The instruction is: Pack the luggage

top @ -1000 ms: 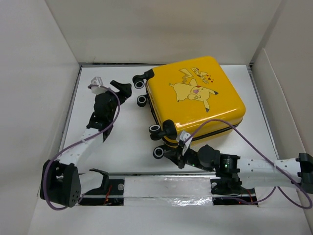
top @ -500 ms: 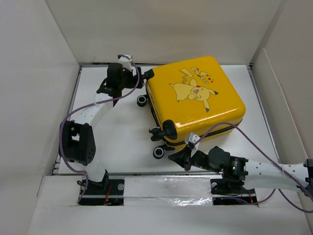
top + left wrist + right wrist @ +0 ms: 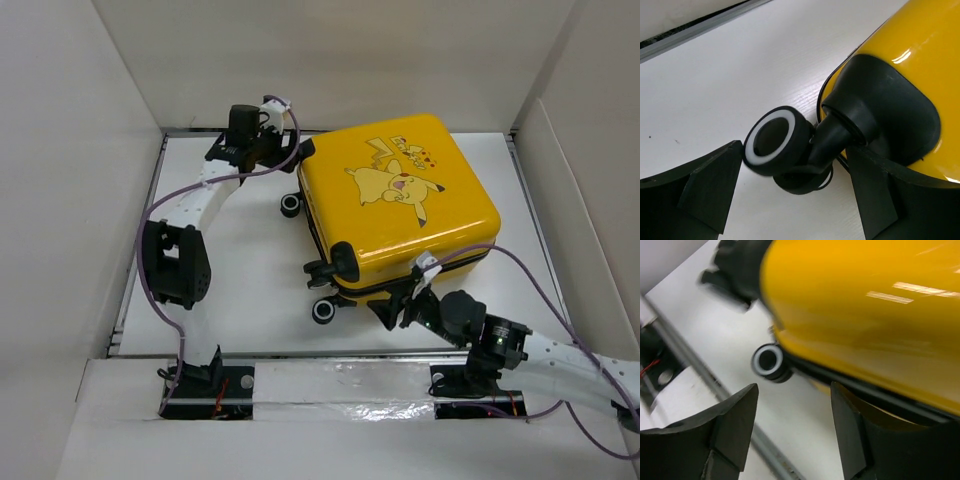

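Luggage (image 3: 400, 205) on table (image 3: 240, 270); left claw (image 3: 288, 153) behind-left of it, right claw (image 3: 396, 307) before.

White arm links (image 3: 200, 195), black joints (image 3: 175, 262), looping purple cables (image 3: 505, 251), black wedge-shaped fingers (image 3: 705, 185)

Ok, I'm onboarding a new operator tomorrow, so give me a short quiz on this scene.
1. True or false: the luggage lies open with its lining showing.
2. What sits between the fingers of the left gripper? A) a wheel B) the handle C) nothing
3. Is the right gripper open or shut?
Key: 1 false, it is closed; 2 A; 3 open.
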Action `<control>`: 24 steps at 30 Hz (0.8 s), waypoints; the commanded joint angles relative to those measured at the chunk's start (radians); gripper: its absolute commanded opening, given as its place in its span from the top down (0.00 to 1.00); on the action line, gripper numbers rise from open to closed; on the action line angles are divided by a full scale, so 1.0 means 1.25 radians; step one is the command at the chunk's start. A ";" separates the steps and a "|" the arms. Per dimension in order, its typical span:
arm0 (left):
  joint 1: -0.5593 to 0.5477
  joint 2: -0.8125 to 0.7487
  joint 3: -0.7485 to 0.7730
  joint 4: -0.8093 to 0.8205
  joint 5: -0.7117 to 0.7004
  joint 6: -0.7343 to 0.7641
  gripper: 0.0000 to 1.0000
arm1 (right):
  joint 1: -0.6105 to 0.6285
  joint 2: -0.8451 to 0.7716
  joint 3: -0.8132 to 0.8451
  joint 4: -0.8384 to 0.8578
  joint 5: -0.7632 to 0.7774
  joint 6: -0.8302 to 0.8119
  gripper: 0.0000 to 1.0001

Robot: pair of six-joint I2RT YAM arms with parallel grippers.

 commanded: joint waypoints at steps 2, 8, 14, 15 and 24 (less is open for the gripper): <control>-0.003 0.046 0.061 -0.033 0.054 0.050 0.23 | -0.123 -0.052 0.065 -0.076 0.047 0.004 0.33; -0.028 0.085 0.087 0.007 0.047 0.036 0.37 | -0.314 -0.069 0.095 -0.103 0.005 -0.009 0.33; -0.035 0.100 0.082 0.059 0.020 0.002 1.00 | -0.524 -0.090 0.117 -0.119 0.026 -0.002 0.19; -0.035 0.098 0.071 0.069 -0.005 -0.004 1.00 | -0.549 -0.088 0.122 -0.120 0.030 -0.003 0.09; -0.028 -0.062 -0.290 0.415 -0.205 -0.273 1.00 | -0.806 -0.038 0.237 -0.101 -0.073 -0.025 0.00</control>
